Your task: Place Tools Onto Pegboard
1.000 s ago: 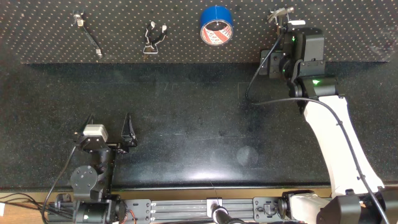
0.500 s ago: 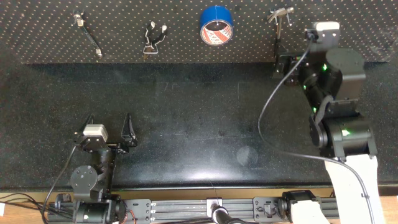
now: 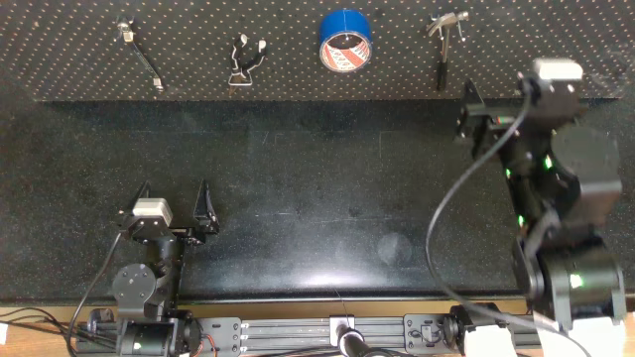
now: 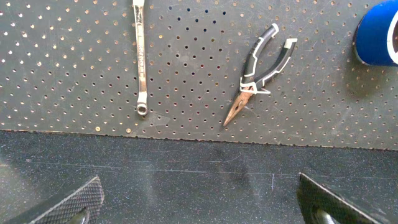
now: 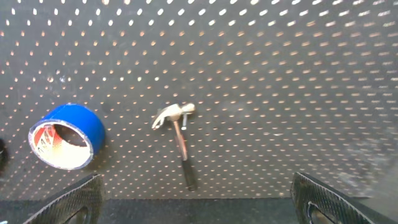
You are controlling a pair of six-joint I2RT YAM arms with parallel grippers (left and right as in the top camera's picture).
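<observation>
Four tools hang on the black pegboard [image 3: 556, 30]: a wrench [image 3: 141, 55] [image 4: 142, 59], pliers [image 3: 246, 61] [image 4: 258, 71], a blue tape roll [image 3: 346, 42] [image 5: 65, 135] and a hammer [image 3: 444, 45] [image 5: 179, 140]. My right gripper [image 3: 476, 117] [image 5: 196, 208] is lifted in front of the board, a little back from the hammer, open and holding nothing. My left gripper [image 3: 174, 203] [image 4: 199, 208] stands open low over the table at the near left, facing the wrench and pliers, with nothing between its fingers.
The black tabletop [image 3: 317, 188] stretches from the pegboard's lower edge to the arm bases. A cable [image 3: 446, 218] loops off the right arm.
My right arm has drawn back from the hammer, away from the pegboard and toward the right, leaving the hammer hanging. The left arm has kept still.
</observation>
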